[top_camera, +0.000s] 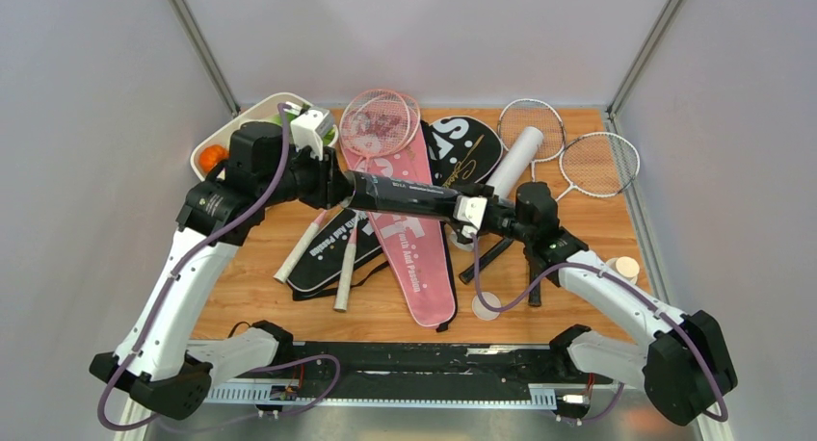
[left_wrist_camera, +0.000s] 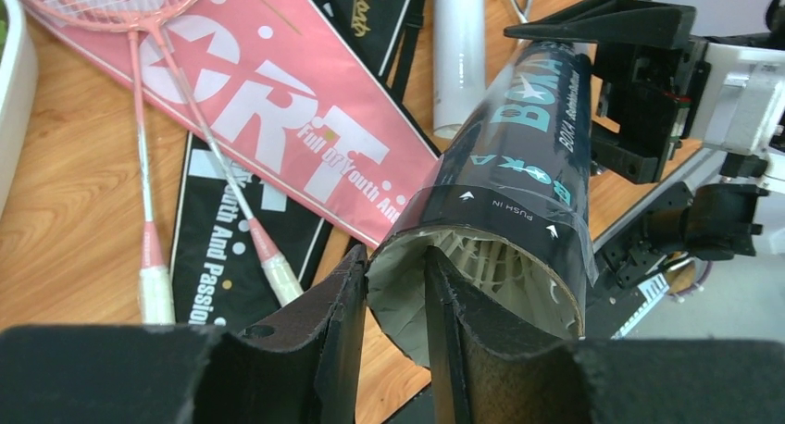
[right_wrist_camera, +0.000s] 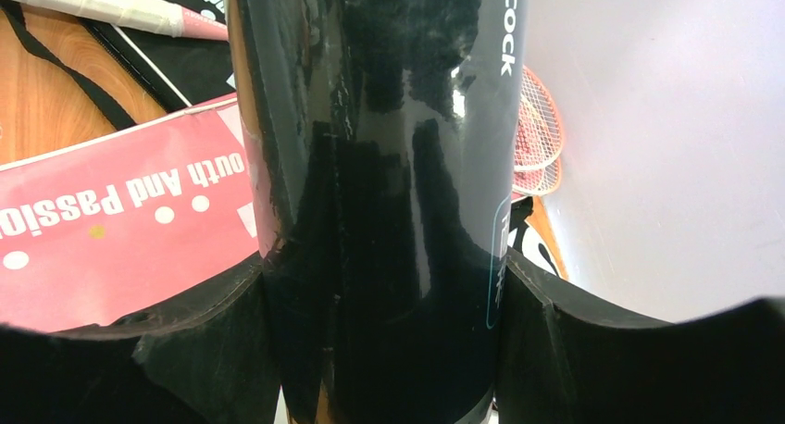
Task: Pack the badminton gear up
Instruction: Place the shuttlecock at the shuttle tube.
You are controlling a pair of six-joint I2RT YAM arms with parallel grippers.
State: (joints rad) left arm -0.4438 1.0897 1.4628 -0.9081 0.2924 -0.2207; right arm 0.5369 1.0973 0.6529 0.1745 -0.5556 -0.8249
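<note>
Above the pink cover, lifted clear of the desk, the black tube lies crosswise and tilted, its mouth end higher. Its open mouth points past the cover's left edge, and the white feathers of a shuttlecock show inside it. The left gripper sits at that mouth with its jaws partly apart, one finger outside the rim and the other just within. It clamps nothing that I can see. Past the cover's right edge, the right gripper is closed round the tube's body and carries it.

The step in hand looks like filling the tube, with the right arm holding it up for loading. Next, I judge, the left gripper must back straight out along the tube's axis without catching the rim or the feathers. It could then fetch another shuttlecock or the lid. A small round disc lies on the desk just right of the cover's near end. It may be that lid, but I cannot tell. The right gripper should hold firm and keep the mouth end up so nothing slides out.

Much looks left to do. Pink rackets lie across the cover's far end, and black covers flank it. A white tube and silver rackets lie further right, none of them packed.
</note>
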